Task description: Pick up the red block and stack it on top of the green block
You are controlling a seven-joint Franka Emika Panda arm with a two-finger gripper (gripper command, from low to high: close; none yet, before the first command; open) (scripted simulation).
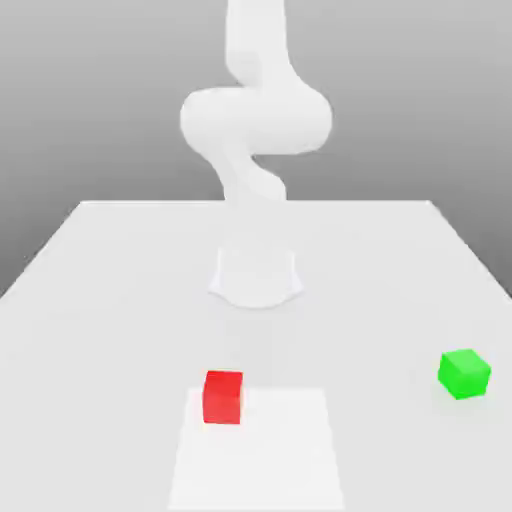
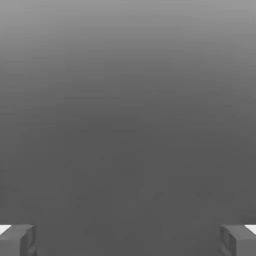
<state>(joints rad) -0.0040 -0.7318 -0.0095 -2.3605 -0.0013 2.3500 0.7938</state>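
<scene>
The red block sits near the table's front edge, on the far edge of a white patch. The green block lies toward the right edge. The hand's fingers stand wide apart, nothing between them.

simulated lab | white tabletop | mounted robot arm | plain grey backdrop

Red block plain bright red; green block plain bright green; worktop v. pale grey w/ brighter white patch; arm white; backgd grey, unpatterned.
</scene>
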